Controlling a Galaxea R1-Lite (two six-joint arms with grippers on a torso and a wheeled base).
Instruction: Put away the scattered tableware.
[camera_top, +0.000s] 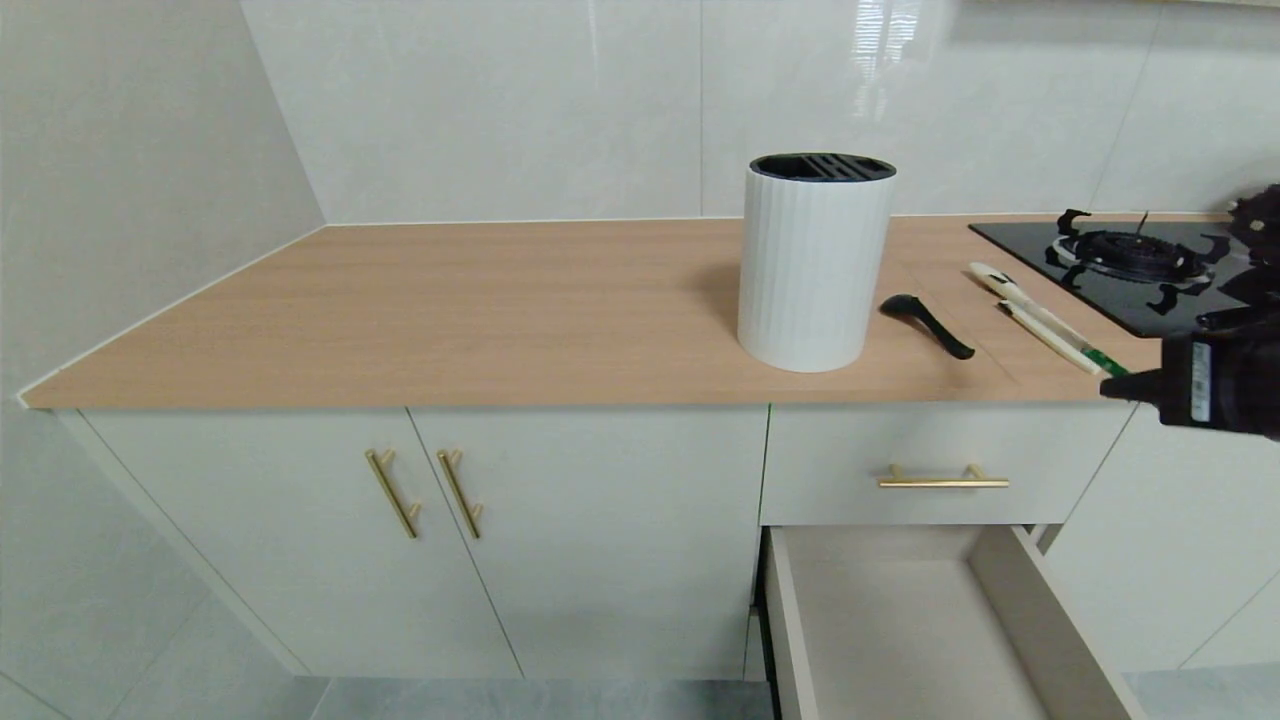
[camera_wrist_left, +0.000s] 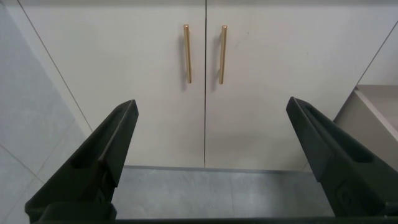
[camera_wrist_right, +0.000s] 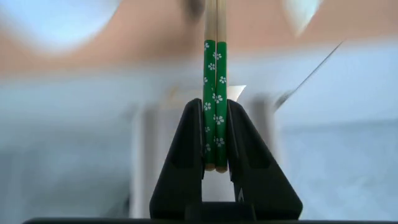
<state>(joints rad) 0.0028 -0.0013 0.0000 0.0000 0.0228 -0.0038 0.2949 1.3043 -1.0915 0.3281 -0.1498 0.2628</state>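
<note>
Two chopsticks (camera_wrist_right: 216, 62) pinched in right pincer (camera_wrist_right: 216, 109); left pincer (camera_wrist_left: 211, 112) spread before cabinet (camera_wrist_left: 280, 62)

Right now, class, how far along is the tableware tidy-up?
Done: only the drawer stands open. In hand: the right gripper is shut on the chopsticks. Left: the black spoon and white utensil lie on the counter.

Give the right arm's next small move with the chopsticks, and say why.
Probably a short lift straight up. The right gripper is shut on the green ends of the chopsticks, while their pale lengths seem to lie on the countertop, so they should clear it before travelling to the open drawer.
</note>
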